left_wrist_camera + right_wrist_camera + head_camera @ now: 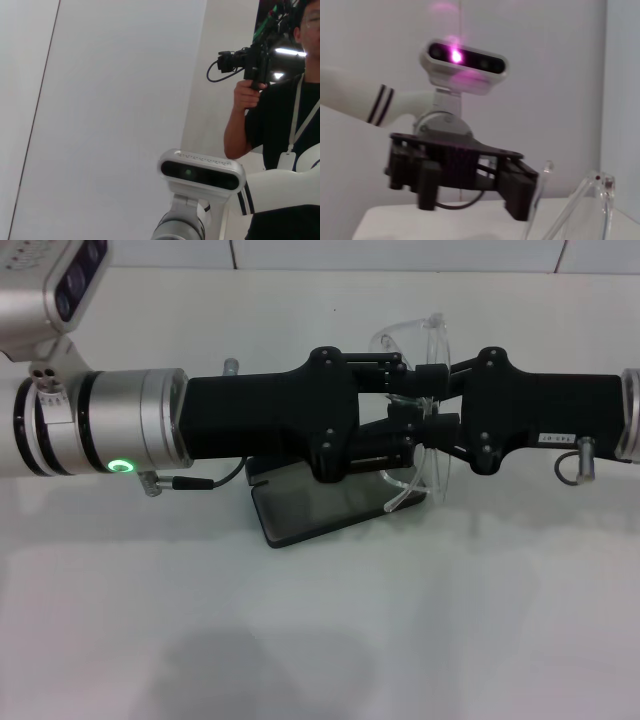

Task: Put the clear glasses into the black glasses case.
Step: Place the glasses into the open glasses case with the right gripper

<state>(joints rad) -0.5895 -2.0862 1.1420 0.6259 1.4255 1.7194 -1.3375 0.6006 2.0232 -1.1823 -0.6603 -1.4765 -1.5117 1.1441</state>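
Clear glasses hang between both grippers – grip unclear – above black glasses case on white table.

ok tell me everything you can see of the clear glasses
The clear glasses are colourless see-through plastic, with two separate rounded lenses and thin clear arms. They are held up between the left gripper and the right gripper, lenses on edge, above the open black glasses case on the white table.

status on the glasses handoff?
Left gripper and right gripper meet at the clear glasses, held in the air over the open black glasses case. Not yet in the case. Nothing in the way.
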